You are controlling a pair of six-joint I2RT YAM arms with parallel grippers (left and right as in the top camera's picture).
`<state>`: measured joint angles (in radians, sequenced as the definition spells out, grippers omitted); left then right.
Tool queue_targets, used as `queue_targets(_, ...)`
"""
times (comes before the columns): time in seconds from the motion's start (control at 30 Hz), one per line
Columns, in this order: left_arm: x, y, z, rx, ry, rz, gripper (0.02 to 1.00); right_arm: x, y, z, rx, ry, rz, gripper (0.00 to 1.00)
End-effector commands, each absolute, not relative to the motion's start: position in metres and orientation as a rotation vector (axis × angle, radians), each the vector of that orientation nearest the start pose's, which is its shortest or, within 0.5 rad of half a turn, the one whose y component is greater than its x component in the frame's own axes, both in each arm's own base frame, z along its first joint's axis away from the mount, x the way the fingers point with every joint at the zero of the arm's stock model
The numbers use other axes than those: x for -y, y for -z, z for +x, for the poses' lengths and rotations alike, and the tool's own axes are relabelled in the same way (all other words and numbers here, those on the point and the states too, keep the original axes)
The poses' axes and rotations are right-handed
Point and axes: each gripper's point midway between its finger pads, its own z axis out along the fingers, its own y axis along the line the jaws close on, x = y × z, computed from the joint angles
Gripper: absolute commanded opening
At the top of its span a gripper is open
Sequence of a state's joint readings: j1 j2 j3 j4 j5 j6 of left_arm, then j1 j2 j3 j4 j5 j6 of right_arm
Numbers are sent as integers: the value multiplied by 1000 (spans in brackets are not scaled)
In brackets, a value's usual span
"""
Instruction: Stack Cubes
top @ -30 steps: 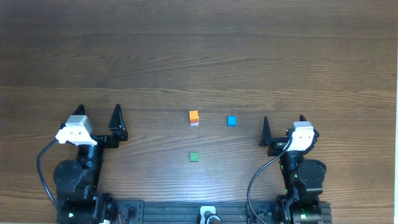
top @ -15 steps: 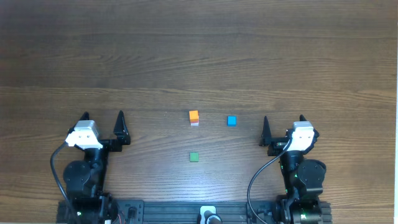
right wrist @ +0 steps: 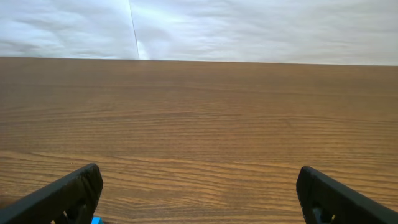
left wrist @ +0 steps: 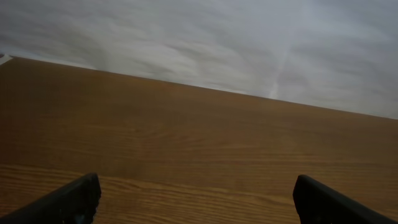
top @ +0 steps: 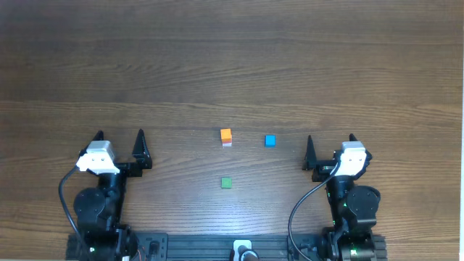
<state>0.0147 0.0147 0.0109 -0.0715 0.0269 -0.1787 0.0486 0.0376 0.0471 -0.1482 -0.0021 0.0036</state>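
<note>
An orange cube (top: pixel 226 135) sits on top of a small white cube (top: pixel 227 144) near the table's middle. To its right lies a blue cube (top: pixel 270 141), and a green cube (top: pixel 226 183) lies nearer the front. My left gripper (top: pixel 119 138) stands open at the left, well apart from the cubes. My right gripper (top: pixel 330 141) stands open at the right, a short way from the blue cube. A sliver of the blue cube (right wrist: pixel 96 220) shows by one of the right gripper's fingers (right wrist: pixel 62 196). The left gripper's fingers (left wrist: pixel 62 202) have only bare wood between them.
The wooden table (top: pixel 232 65) stretches wide behind the cubes. A pale wall (right wrist: pixel 249 28) rises beyond its far edge. The arms' bases and a black rail (top: pixel 232 246) line the front edge.
A second ago the left arm stood slightly further left and higher up the picture; it has since shifted a little right and down. The right arm and the cubes have stayed put.
</note>
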Motion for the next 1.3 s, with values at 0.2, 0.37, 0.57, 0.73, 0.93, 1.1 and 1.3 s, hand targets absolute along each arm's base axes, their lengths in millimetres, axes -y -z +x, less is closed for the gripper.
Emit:
queue_targets(0.2,3,-156,246,-1645,144,-119,998,-15,-150,244,-1707,-50,-51,991)
queue_targets(0.37,3,-156,246,-1644,144,-119,996,-15,-150,244,-1707,-50,-51,991)
queue_targets(0.57,3,-156,246,-1645,144,-119,1000,-14,-157,245,-1679,-47,-48,993)
queue_targets(0.73,3,-156,246,-1645,144,-119,1000,-20,-166,245,-1641,-136,-11,993)
queue_targets(0.93,3,-156,246,-1644,144,-119,998,-49,-193,239,-1620,-287,-134,993)
queue_targets(1.1,3,-156,246,-1645,144,-119,1000,-66,-217,236,-1742,-403,-177,991)
queue_targets(1.3,3,-156,246,-1644,144,-119,1000,-78,-223,234,-2035,-503,-177,991)
